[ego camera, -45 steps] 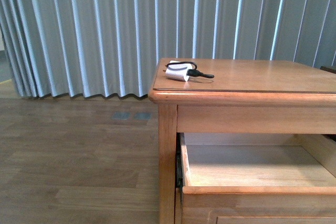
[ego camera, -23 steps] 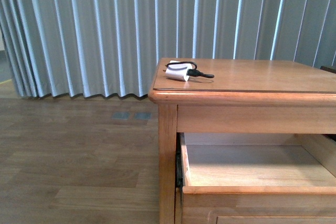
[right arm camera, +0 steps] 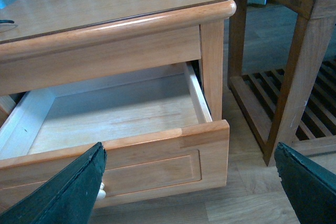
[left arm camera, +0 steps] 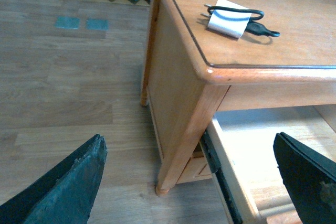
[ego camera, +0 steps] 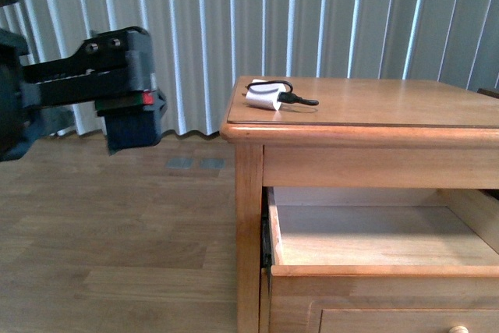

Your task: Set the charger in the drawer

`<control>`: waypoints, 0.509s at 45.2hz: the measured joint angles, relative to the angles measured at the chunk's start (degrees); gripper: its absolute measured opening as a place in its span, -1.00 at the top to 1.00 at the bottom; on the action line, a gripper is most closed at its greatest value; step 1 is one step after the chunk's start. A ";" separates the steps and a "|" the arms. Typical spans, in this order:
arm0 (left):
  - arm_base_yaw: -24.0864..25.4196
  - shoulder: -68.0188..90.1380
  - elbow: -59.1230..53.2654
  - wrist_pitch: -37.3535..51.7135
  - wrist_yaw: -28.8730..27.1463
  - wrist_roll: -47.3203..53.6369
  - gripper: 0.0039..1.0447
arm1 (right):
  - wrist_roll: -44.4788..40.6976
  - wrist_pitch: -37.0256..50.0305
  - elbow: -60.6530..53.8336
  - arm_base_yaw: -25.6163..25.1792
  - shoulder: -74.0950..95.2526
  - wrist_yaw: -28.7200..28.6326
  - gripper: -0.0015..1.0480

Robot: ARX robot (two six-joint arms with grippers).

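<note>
Charger (ego camera: 265,97): lying on the top of the cabinet (ego camera: 390,103), near its left edge, outside the drawer; white body flat on the wood, black cable looped over it, black plug pointing right in the front view; also seen from the left wrist (left arm camera: 231,20).

Drawer (ego camera: 374,271): pulled well out under the cabinet top, pale wooden floor lit and in plain sight; recessed panel front facing the right wrist camera (right arm camera: 157,156).

Knob (ego camera: 459,331): round and pale, on the drawer front, cut off at the bottom edge of the front view.

Left arm (ego camera: 93,83): dark, raised at the left of the front view, well apart from the cabinet, above the floor (ego camera: 117,232).

Left gripper (left arm camera: 194,182): jaws spread wide, holding nothing, clear of the charger.

Right gripper (right arm camera: 191,182): jaws spread wide, holding nothing, hanging in front of the open drawer.

Slatted table (right arm camera: 294,3): just beside the cabinet's right side.

Blinds (ego camera: 234,21): grey vertical strips behind everything.
</note>
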 joint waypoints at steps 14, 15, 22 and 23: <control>1.81 19.43 22.40 -4.04 8.41 -2.93 -0.89 | 0.00 0.00 0.00 0.00 0.00 -0.02 -0.84; 1.81 20.52 23.56 -4.31 8.66 -3.04 -0.89 | 0.00 0.00 0.00 0.00 0.00 -0.02 -0.84; 1.40 30.56 36.44 -8.39 9.92 -3.52 -0.89 | 0.00 0.00 0.00 0.00 0.00 0.00 -0.84; 1.25 31.65 37.92 -8.81 10.01 -3.54 -0.89 | 0.00 0.00 0.00 0.00 0.00 0.00 -0.84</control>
